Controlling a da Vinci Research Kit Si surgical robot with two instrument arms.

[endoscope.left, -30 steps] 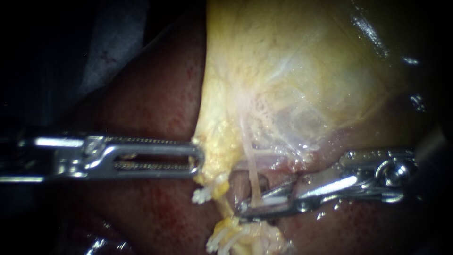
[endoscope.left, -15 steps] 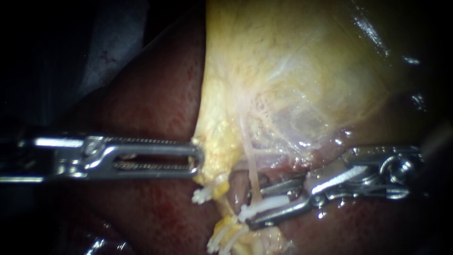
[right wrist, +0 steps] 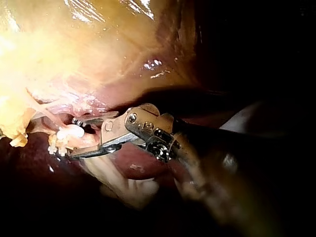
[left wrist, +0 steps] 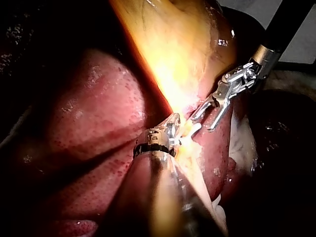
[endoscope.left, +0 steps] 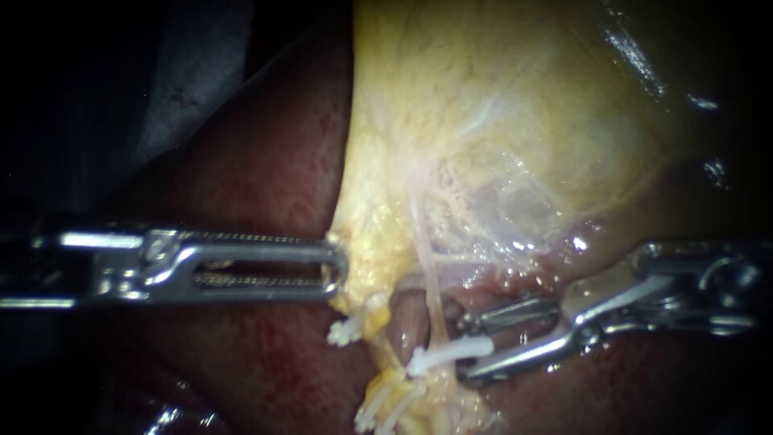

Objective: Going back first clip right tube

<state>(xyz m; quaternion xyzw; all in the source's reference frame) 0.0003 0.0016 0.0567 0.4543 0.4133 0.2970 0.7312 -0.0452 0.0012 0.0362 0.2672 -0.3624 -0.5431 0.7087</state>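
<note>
- The left tool (endoscope.left: 334, 272) comes in level from the left. Its jaws lie almost together and pinch the yellow lower edge of the gallbladder (endoscope.left: 499, 121).
- The right tool (endoscope.left: 465, 348) comes in from the right, low in the endoscope view. Its jaws stand open, with a clear gap between the two thin blades.
- The white clip (endoscope.left: 449, 353) sits across the thin pale tube (endoscope.left: 431, 282) that runs down from the gallbladder. It is below the point where the left tool grips.
- The clip's right end reaches in between the tips of the open right jaws. No jaw can be seen pressing on it.
- In the right wrist view, the clip (right wrist: 69, 132) lies just ahead of the right tool (right wrist: 73, 138), in the mouth of its jaws.
- In the left wrist view, the clip (left wrist: 190, 132) shows between the two tools, close beside the left jaws.
- The dark red liver (endoscope.left: 241, 161) lies behind and below both tools. Frayed yellow-white tissue hangs under the clip.
</note>
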